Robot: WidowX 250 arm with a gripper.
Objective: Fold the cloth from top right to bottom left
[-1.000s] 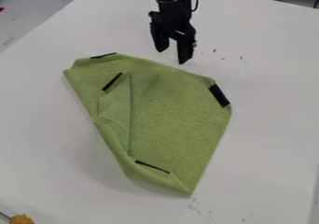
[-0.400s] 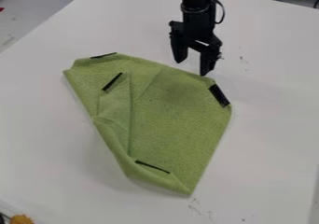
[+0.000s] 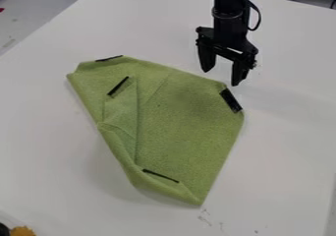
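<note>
Pretty soft, moderate light on the white bench (image 3: 282, 151), kinda even, with just a fuzzy grey shadow along the lower left side of the green cloth (image 3: 187, 132). The cloth itself looks totally matte, with gentle shading along its folds, while the black hand (image 3: 222, 77) goes nearly solid dark, and the background past the bench's top right edge is way dimmer.

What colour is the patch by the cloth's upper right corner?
Black, on the green cloth; camera view.
</note>
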